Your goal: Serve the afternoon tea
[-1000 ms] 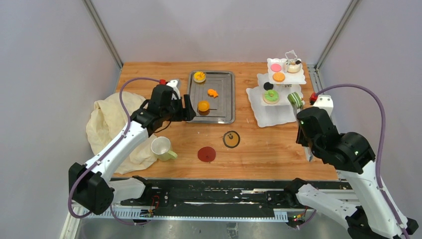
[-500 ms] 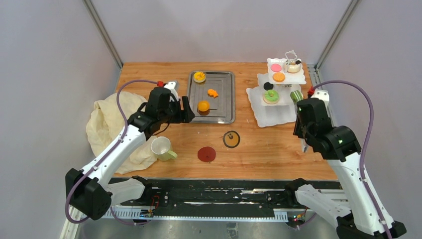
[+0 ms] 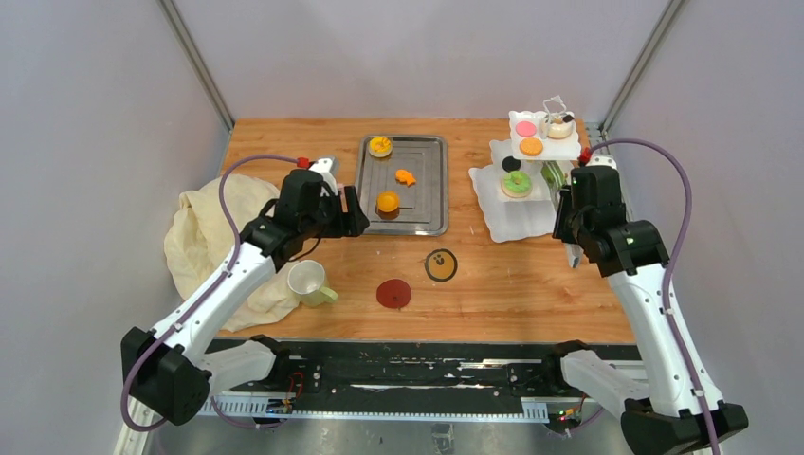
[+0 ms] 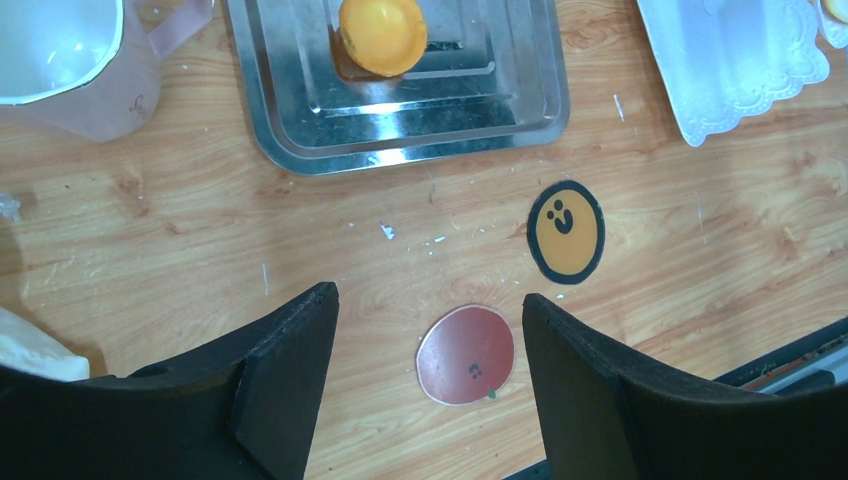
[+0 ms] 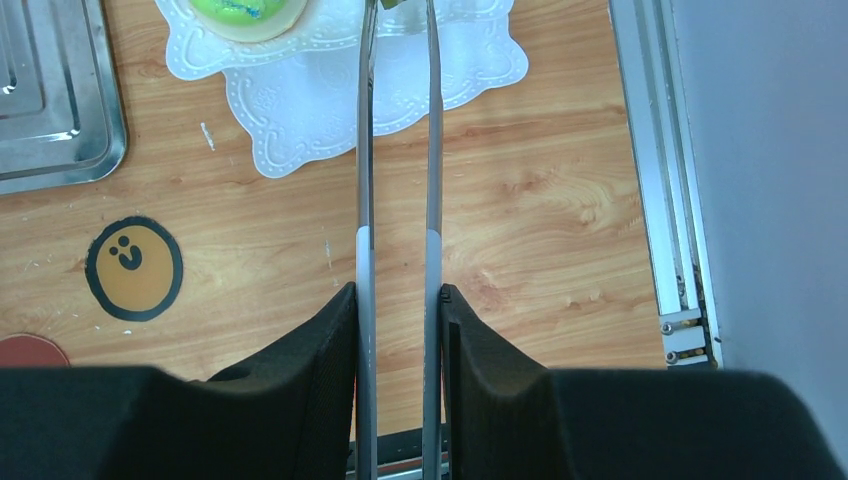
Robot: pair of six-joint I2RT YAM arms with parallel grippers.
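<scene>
This is a robotics lab test cell. The wooden bench [image 3: 493, 284] under the left tool [image 4: 428, 296] and right tool [image 5: 398, 291] is boxed in by plain pale panels [image 3: 417, 47] beyond and beside them, joined at aluminium posts [image 3: 194, 62]. Behind the tools, a black mounting rail [image 3: 379, 374] with exposed wiring edges the bench, and purple cables [image 3: 679, 204] loop above it.

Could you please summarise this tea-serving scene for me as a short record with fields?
left gripper: open, empty, beside the steel tray
right gripper: shut on the metal tongs, which point at the white stand
tray contents: three orange pastries
stand, lower tier: green donut
mug: upright, beside the cloth
red coaster and orange coaster: nothing on them
</scene>
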